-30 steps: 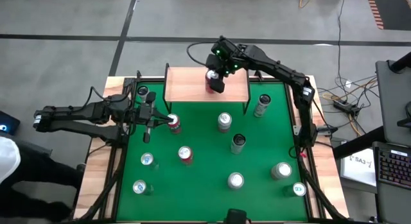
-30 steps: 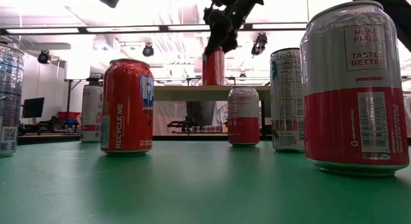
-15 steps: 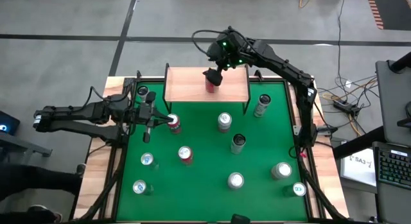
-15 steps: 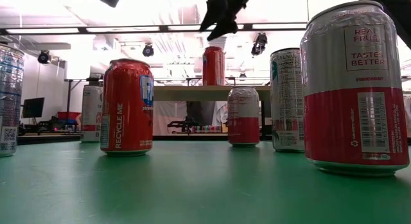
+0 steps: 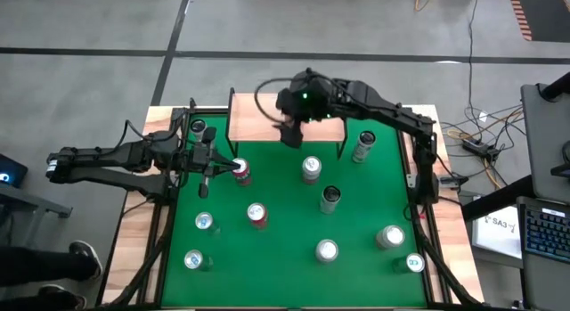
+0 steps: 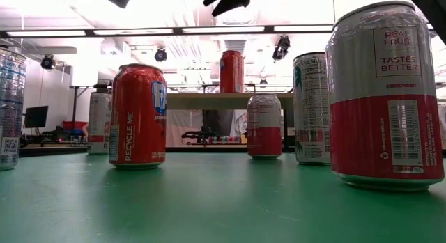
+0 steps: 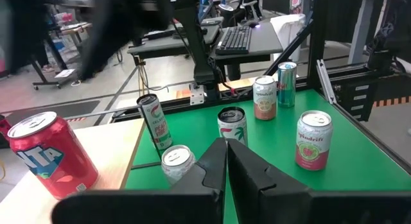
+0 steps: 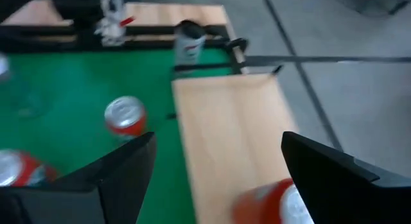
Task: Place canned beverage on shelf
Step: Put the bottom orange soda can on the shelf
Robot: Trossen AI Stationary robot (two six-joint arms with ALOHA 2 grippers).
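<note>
The red can [image 6: 232, 71] stands upright on its base on the light-wood shelf [image 5: 254, 115]. It also shows in the left wrist view [image 7: 48, 156] and the right wrist view [image 8: 270, 201]. In the high view my right arm hides it. My right gripper [image 5: 287, 133] is open and empty above the shelf's near edge, clear of the can, and shows in the right wrist view [image 8: 218, 144]. My left gripper [image 5: 216, 165] is shut and raised at the table's left. A red-and-silver can [image 5: 240, 171] stands just ahead of its fingertips [image 7: 226, 166].
Several other cans stand on the green table [image 5: 285, 231], among them one near the middle [image 5: 310, 168], a dark one [image 5: 330, 198] and one beside the shelf's right leg [image 5: 362, 146]. Big cans [image 6: 383, 97] stand close to the low camera.
My right gripper has moved clear of the red can, still open. It has risen and drawn back toward the table's near edge. The can stays upright on the shelf.
</note>
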